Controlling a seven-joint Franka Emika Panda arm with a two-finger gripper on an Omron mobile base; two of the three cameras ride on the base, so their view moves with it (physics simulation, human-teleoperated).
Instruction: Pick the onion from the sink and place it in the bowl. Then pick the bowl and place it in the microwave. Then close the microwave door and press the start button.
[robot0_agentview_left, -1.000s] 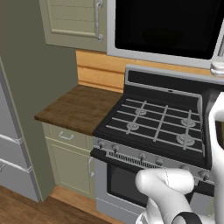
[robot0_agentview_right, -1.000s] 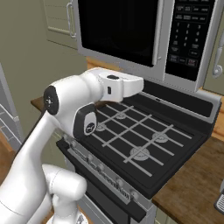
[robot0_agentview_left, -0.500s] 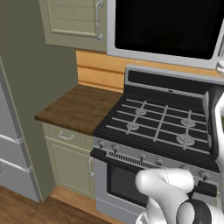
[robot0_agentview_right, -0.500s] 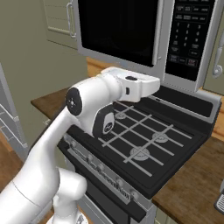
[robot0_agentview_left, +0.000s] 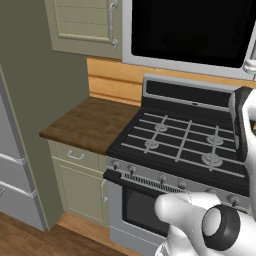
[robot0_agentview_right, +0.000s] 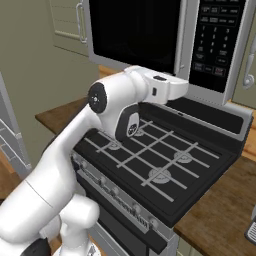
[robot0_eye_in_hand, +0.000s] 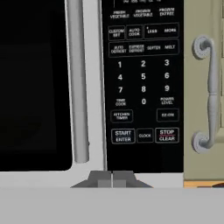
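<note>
The microwave door (robot0_agentview_right: 135, 30) is shut, and its black glass (robot0_agentview_left: 190, 30) lets nothing inside show. To the door's right is the dark control panel (robot0_agentview_right: 215, 40). In the hand view the panel (robot0_eye_in_hand: 143, 83) faces me, with the START/ENTER button (robot0_eye_in_hand: 123, 136) low on it. My gripper (robot0_eye_in_hand: 112, 179) is shut with nothing in it, its tips pressed together just below and slightly left of that button. The white hand (robot0_agentview_right: 172, 89) reaches out over the stove towards the panel. The onion, the bowl and the sink are out of view.
A black gas stove (robot0_agentview_left: 180, 145) with grates lies under the arm. A wooden counter (robot0_agentview_left: 85, 122) is to its left, beside a grey fridge (robot0_agentview_left: 15, 165). An olive cabinet door with a grey handle (robot0_eye_in_hand: 210, 94) sits right of the microwave.
The arm has swung to the right and the hand has moved closer to the control panel. The gripper has stayed shut. The door has not moved.
</note>
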